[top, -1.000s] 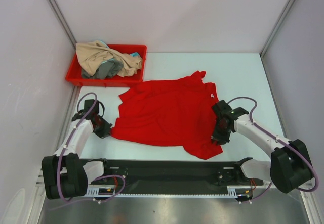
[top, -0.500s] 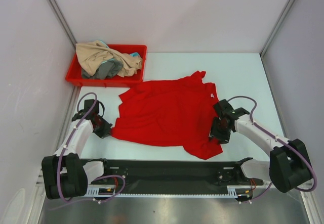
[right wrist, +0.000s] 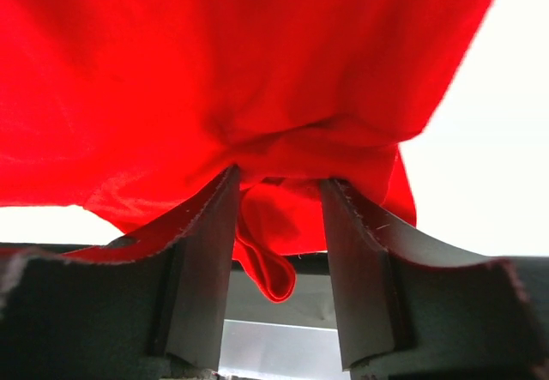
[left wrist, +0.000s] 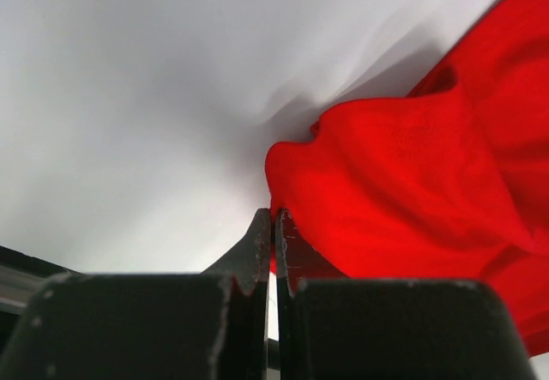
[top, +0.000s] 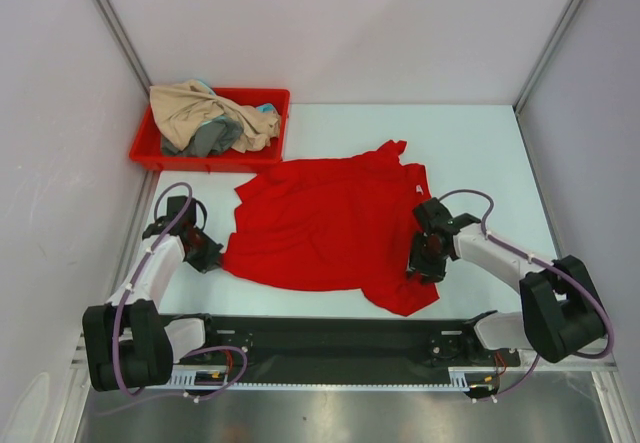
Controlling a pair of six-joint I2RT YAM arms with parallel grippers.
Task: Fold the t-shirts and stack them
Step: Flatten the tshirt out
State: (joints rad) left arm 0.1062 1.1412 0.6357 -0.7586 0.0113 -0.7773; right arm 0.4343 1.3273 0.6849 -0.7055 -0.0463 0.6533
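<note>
A bright red t-shirt (top: 330, 223) lies spread and creased in the middle of the table. My left gripper (top: 212, 256) sits at its near-left corner. In the left wrist view this gripper (left wrist: 274, 217) is shut, with a thin edge of the red t-shirt (left wrist: 403, 174) pinched between the fingertips. My right gripper (top: 418, 268) is over the shirt's right edge. In the right wrist view it (right wrist: 279, 183) stands open, and a loose fold of the red t-shirt (right wrist: 274, 251) hangs between the fingers. Beige, grey and light blue t-shirts (top: 205, 113) lie bunched in the tray.
A red plastic tray (top: 145, 153) stands at the back left against the left wall. A black rail (top: 330, 338) runs along the near table edge between the arm bases. Pale walls close in the left, back and right sides.
My right gripper has opened wider and shifted slightly left and farther over the red shirt's right edge. The left arm and the shirt's left corner have stayed put.
</note>
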